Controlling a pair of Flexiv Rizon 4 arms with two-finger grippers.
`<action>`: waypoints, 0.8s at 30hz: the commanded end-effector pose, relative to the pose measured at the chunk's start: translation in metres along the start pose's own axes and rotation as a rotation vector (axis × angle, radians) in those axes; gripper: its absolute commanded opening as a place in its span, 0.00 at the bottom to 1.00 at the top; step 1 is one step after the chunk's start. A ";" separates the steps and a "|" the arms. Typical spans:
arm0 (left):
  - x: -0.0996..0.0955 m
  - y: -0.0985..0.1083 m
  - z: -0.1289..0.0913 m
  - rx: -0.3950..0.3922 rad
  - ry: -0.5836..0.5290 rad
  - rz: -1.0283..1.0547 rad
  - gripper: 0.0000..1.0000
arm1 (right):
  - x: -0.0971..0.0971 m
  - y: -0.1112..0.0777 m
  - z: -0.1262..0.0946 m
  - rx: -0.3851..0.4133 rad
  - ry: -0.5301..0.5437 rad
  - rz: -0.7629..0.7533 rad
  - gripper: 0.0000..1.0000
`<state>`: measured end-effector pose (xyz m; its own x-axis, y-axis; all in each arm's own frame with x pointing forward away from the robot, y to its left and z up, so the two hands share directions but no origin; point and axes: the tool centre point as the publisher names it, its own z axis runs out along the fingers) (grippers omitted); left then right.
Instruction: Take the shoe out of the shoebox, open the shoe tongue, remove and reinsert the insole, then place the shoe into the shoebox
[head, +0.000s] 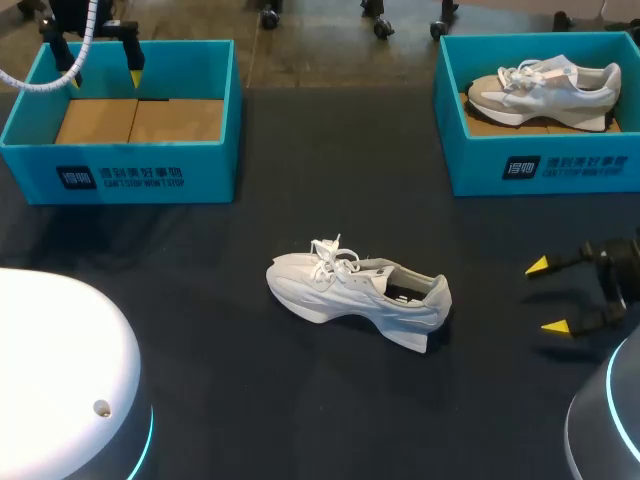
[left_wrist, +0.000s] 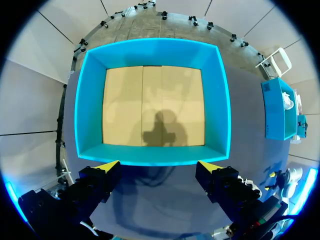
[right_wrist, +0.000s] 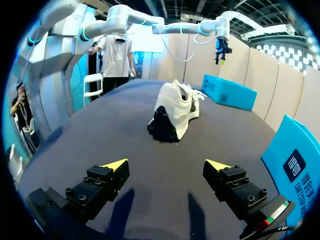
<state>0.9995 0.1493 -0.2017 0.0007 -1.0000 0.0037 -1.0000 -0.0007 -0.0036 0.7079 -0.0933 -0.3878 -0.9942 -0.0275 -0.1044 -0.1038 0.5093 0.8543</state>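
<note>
Jaws spread wide, gripping nothing: left pair (left_wrist: 159, 164) above a shoebox (left_wrist: 89, 115), right pair (right_wrist: 166, 162) facing the shoe (right_wrist: 175, 107) heel.

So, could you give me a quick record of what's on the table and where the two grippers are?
white sneaker: on the table between the boxes, heel toward the right gripper, nothing touching it
left shoebox: empty, cardboard floor showing
right shoebox: holds a grey-and-white sneaker
left gripper: open, above the left shoebox
right gripper: open, facing the white sneaker's heel, apart from it
</note>
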 end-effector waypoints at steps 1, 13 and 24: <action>0.000 0.000 -0.001 -0.002 -0.002 0.000 1.00 | 0.000 0.001 0.000 0.004 -0.001 0.000 1.00; 0.000 0.000 -0.001 -0.002 -0.002 0.000 1.00 | -0.002 0.008 0.035 -0.009 -0.193 0.043 1.00; 0.000 0.000 -0.001 -0.002 -0.002 0.000 1.00 | 0.003 0.026 0.061 -0.038 -0.251 0.122 1.00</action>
<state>0.9995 0.1493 -0.2017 0.0007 -1.0000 0.0037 -1.0000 -0.0007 -0.0036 0.7092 -0.0375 -0.4002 -0.9749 0.2006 -0.0962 0.0072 0.4603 0.8877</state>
